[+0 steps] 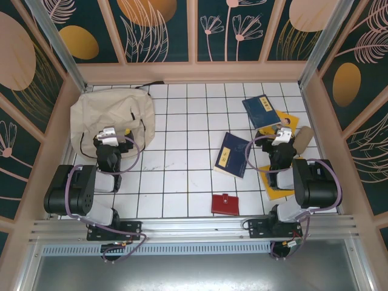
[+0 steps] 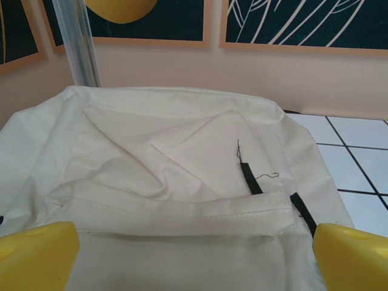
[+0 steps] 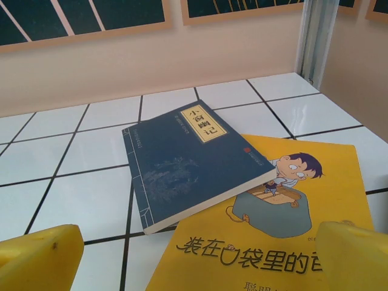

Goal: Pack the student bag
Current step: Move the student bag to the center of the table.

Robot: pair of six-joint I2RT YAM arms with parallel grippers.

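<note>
The student bag [image 1: 112, 115], a big cream fabric backpack with black zipper pulls, lies flat at the far left of the tiled table. My left gripper [image 1: 109, 130] hovers at its near edge, open; in the left wrist view the bag [image 2: 182, 139] spreads out ahead of the open left gripper [image 2: 194, 257], and its yellow fingertips [image 2: 36, 254] hold nothing. My right gripper [image 1: 282, 132] is open over a yellow picture book [image 3: 273, 242] with a dark blue book [image 3: 188, 160] lying on its far corner. Nothing is between the right gripper [image 3: 194, 260] fingers.
A second dark blue book [image 1: 233, 154] lies mid-table, and a red wallet [image 1: 225, 204] sits near the front edge. A tan cylindrical pouch [image 1: 303, 138] rests by the right wall. Another yellow book [image 1: 274, 182] lies under the right arm. Wooden walls enclose the table.
</note>
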